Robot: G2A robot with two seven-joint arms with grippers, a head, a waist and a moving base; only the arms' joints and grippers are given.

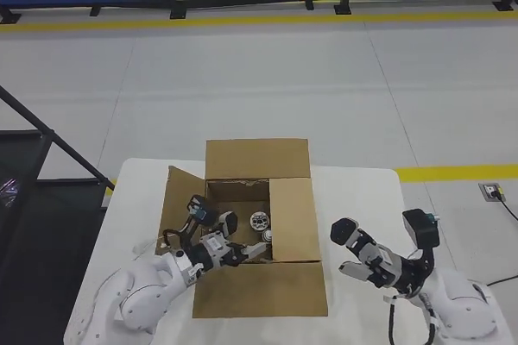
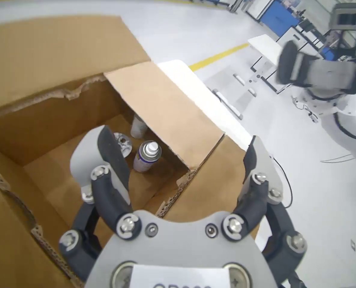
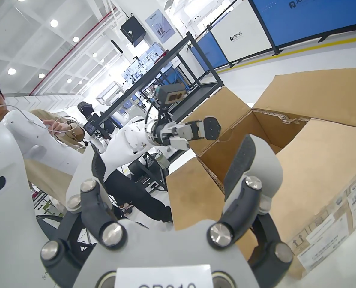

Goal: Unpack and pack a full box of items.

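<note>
A pale grey floor [image 1: 285, 86] with yellow lines [image 1: 466, 172] is stretching around the white table [image 1: 363, 194]. An open cardboard box [image 1: 259, 293] is sitting mid-table, holding a spray can [image 2: 146, 158]. The left gripper [image 2: 179, 139] is hovering over the box, fingers spread. The right gripper [image 3: 172, 151] is hanging beside the box, likewise spread.

White rectangular table [image 1: 363, 185] on grey floor [image 1: 242, 78]. Black metal-frame rack [image 1: 43, 250] just beside its left edge. Yellow floor stripe [image 1: 466, 172] & small socket plate [image 1: 490, 191] off far-right corner.
</note>
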